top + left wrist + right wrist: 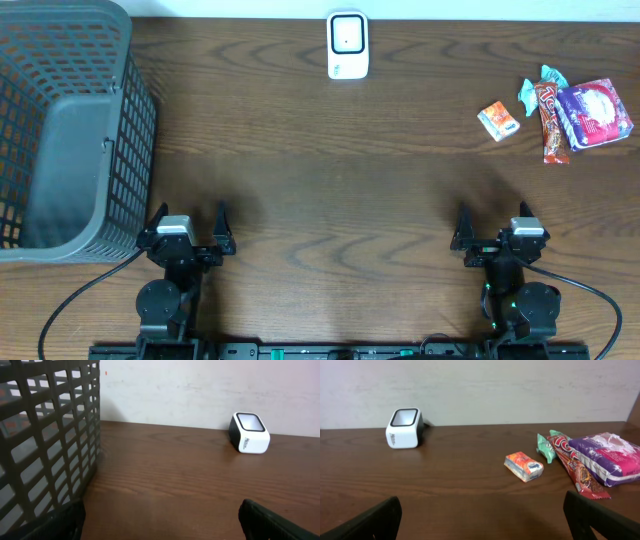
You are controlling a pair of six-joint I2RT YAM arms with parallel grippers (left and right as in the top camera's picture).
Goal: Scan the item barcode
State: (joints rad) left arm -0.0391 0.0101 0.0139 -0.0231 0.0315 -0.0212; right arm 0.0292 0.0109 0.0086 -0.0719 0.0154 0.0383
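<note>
Jaws of the left gripper (190, 218) and right gripper (493, 228) are held apart, empty. The orange packet (497, 121) lies well apart from the scanner (348, 45), near other snacks (585, 112); a neighbouring wrapper could be pinched with it.

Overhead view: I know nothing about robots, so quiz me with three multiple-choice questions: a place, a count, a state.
1. Where on the table is the white scanner?
A. far edge, near the middle
B. near-left corner
C. far-right corner

2. How many snack packets lie at the far right?
A. two
B. four
C. six

3. How are the left gripper and right gripper?
A. both shut on packets
B. one open, one shut
C. both open, empty

Answers:
1 A, it stands at the far edge, centred.
2 B, orange, teal, red and purple packets show.
3 C, both pairs of fingers stand apart with nothing between.
</note>
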